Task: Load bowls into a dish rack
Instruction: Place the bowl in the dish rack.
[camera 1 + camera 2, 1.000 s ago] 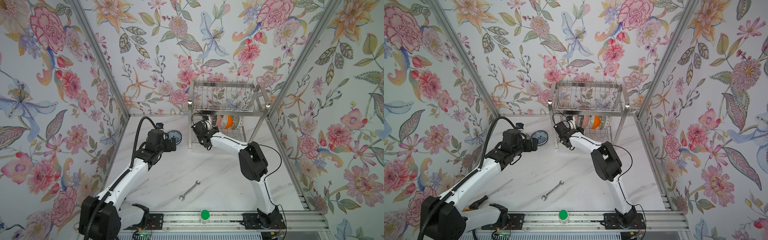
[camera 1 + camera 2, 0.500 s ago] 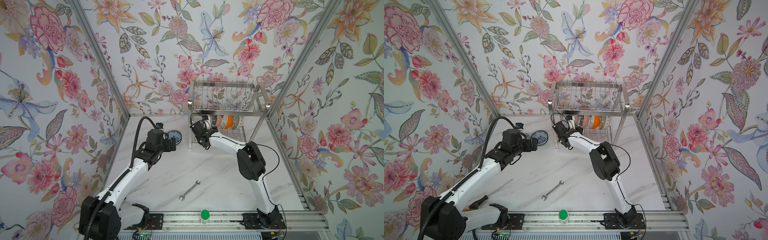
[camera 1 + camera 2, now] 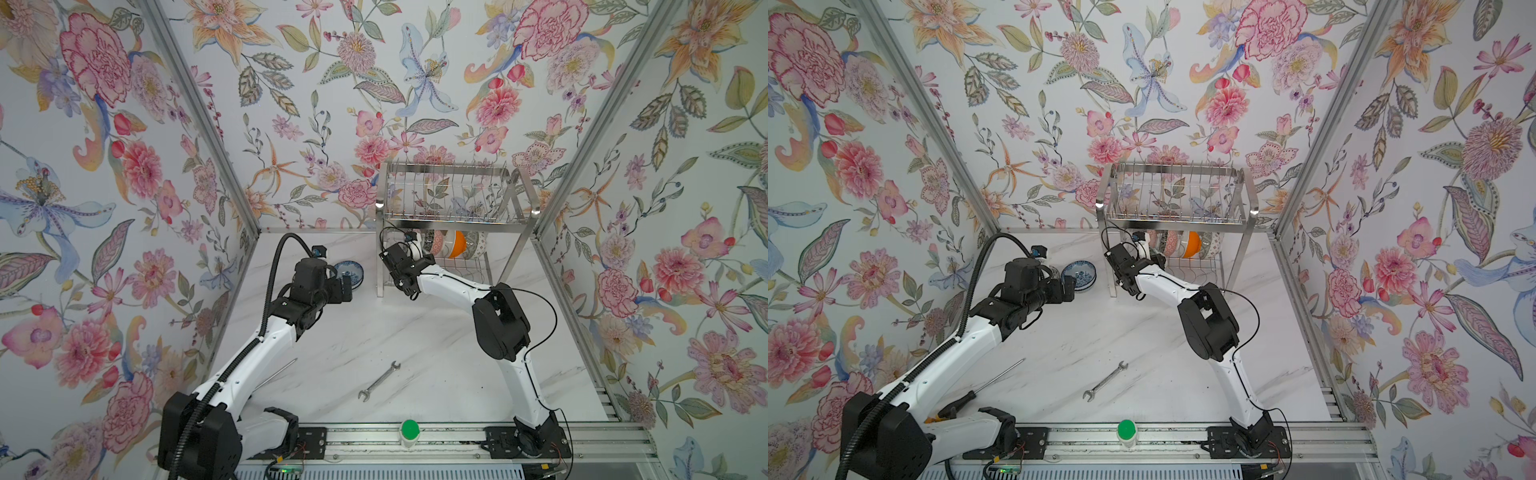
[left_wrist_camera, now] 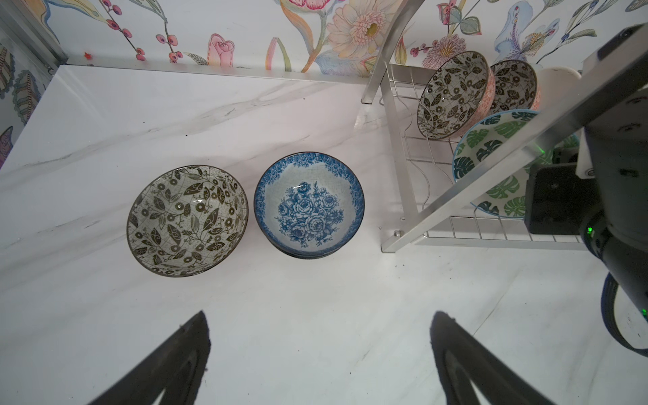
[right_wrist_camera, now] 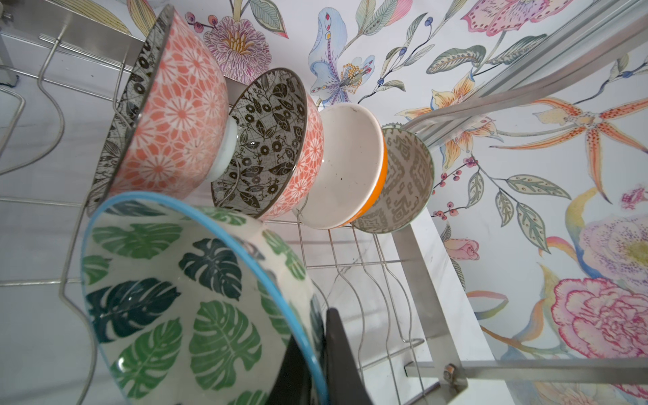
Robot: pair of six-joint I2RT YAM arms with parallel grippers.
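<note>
Right tool (image 5: 317, 336) tight on green-leaf bowl (image 5: 175, 298) rim at dish rack (image 5: 413, 252); left tool (image 4: 319, 317) wide

No lettering, label, brand or number can be read in any view. Most bowls (image 4: 308, 205) bear flower and leaf patterns; the dish rack (image 3: 457, 222) shows bare steel.

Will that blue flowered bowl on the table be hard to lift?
Probably stiff and breakable: the blue bowl looks like glazed ceramic. Its shiny surface may be slippery. Upright on the flat table, it seems unlikely to roll.
</note>
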